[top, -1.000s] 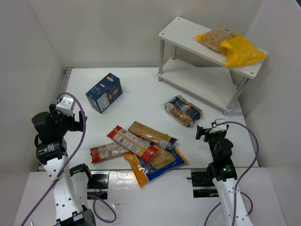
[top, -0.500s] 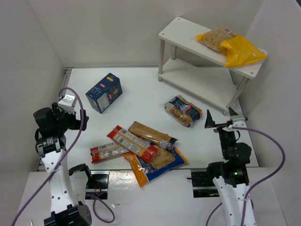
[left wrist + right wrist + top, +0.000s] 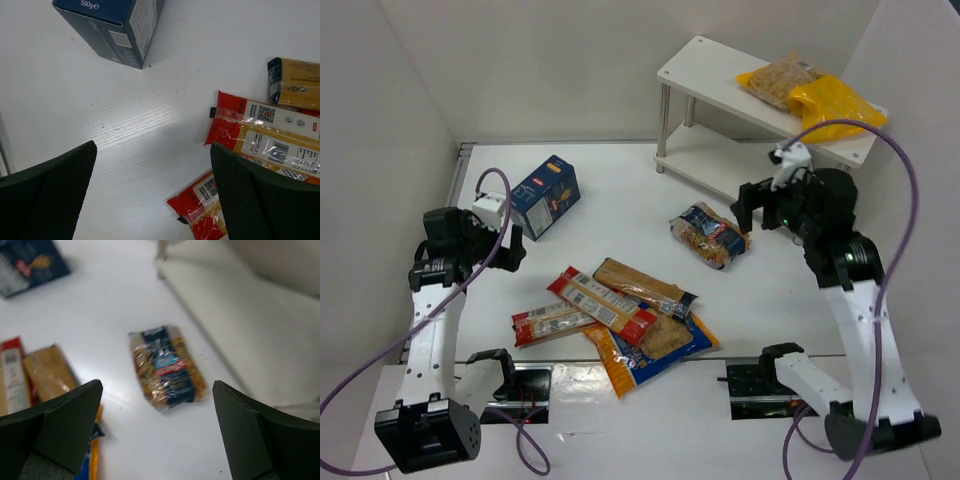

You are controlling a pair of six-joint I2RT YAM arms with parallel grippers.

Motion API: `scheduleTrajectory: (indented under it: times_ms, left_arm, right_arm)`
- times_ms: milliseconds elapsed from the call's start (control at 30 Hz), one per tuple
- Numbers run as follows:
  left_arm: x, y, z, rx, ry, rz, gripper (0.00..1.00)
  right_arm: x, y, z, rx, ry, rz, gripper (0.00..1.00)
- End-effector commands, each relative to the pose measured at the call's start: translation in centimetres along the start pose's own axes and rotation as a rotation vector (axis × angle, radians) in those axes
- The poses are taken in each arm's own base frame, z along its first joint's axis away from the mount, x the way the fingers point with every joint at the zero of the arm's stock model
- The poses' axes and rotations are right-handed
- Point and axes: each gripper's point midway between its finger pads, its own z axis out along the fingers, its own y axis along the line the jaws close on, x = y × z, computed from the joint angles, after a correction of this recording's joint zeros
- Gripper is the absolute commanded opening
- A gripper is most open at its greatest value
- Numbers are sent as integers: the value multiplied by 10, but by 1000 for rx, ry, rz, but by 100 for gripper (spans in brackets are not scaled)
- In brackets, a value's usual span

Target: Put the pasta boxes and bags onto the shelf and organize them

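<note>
A dark blue carton (image 3: 542,196) stands at the far left of the table. A clear and blue pasta bag (image 3: 710,236) lies in front of the white shelf (image 3: 712,72). Two yellow bags (image 3: 820,100) lie on the shelf's top tier. Red spaghetti packs (image 3: 600,303), a brown pack (image 3: 642,285) and an orange-blue bag (image 3: 645,355) lie piled at the near middle. My left gripper (image 3: 508,248) is open and empty, above bare table between the carton (image 3: 115,25) and the red packs (image 3: 260,132). My right gripper (image 3: 752,207) is open and empty, above the pasta bag (image 3: 167,367).
White walls close in the table on the left, back and right. The shelf's lower tier (image 3: 240,325) is bare and lies just right of the pasta bag. A slim silver shelf leg (image 3: 663,128) stands at the shelf's near left corner.
The right arm has lifted and reached forward. The right gripper moved from the near right edge up over the pasta bag by the shelf. The left gripper moved right, toward the carton.
</note>
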Motion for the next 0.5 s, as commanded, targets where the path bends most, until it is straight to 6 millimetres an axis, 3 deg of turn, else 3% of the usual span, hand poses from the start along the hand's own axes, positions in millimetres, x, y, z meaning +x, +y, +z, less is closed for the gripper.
scheduleTrajectory:
  times_ms: [0, 100, 167, 200, 367, 467]
  left_arm:
    - [-22, 10, -18, -69, -78, -14, 100]
    - [-22, 23, -28, -130, -97, -54, 100]
    - [-23, 33, -35, -172, -118, -75, 100]
    - [-21, 35, -37, -183, -121, -80, 100]
    - [-21, 44, -43, -224, -144, -87, 100]
    - [-19, 46, -42, -234, -132, -93, 100]
  right_arm:
    - [66, 49, -2, -278, 317, -24, 99]
    - [109, 99, 18, -312, 518, -240, 99]
    - [121, 121, 30, -301, 495, -325, 99]
    - [136, 128, 32, -313, 510, -372, 99]
    - [140, 133, 57, -326, 475, -519, 99]
    - [158, 137, 75, -328, 511, -579, 99]
